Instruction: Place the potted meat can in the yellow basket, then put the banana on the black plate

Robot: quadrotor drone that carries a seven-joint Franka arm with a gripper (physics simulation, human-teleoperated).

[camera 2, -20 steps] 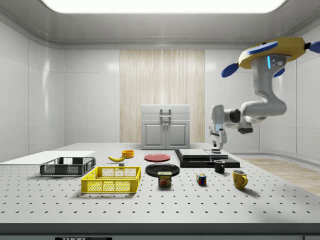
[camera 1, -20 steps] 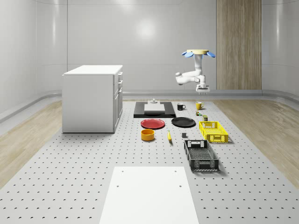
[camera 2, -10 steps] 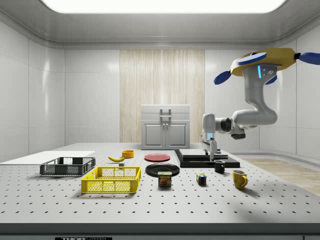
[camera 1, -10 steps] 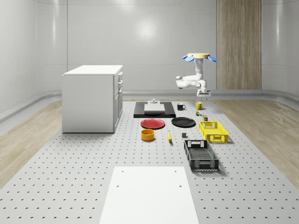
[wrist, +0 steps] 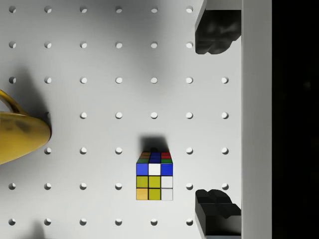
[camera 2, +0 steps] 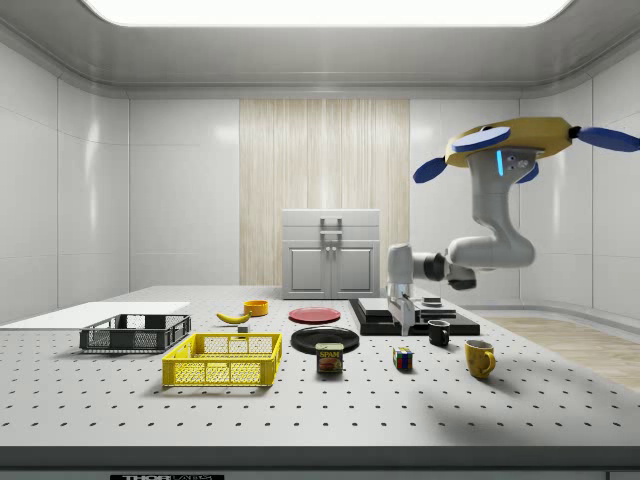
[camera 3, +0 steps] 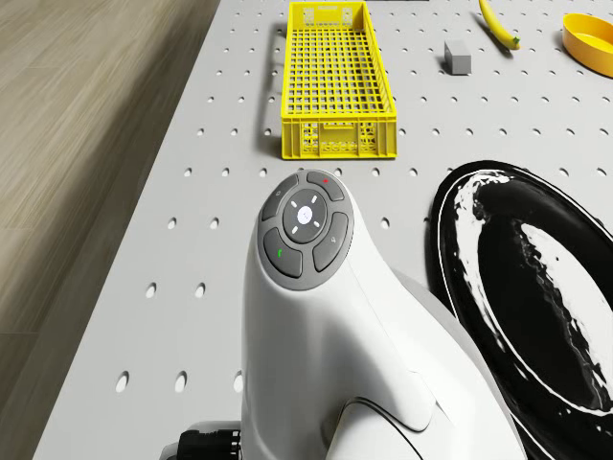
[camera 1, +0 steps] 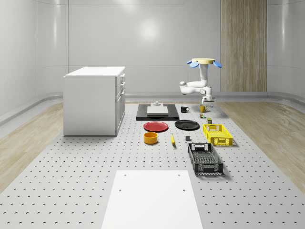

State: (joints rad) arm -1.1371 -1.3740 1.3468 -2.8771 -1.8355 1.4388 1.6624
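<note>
Drone (camera 2: 515,140) hovers over the desk's (camera 1: 95,181) far right. Jaws spread above the puzzle cube (wrist: 155,175). Banana (camera 1: 173,139) lies lengthwise near-to-far; potted meat can (camera 2: 329,358) upright.

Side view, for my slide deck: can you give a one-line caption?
Drone hovers above the table's right end, gripper lowered near the black mug.

A simulated robotics lab. A wide grey perforated counter (camera 1: 71,181) with regular rows of holes fills a bare room of glossy pale wall panels (camera 1: 143,43). A white cabinet (camera 1: 93,100) stands on it.
</note>
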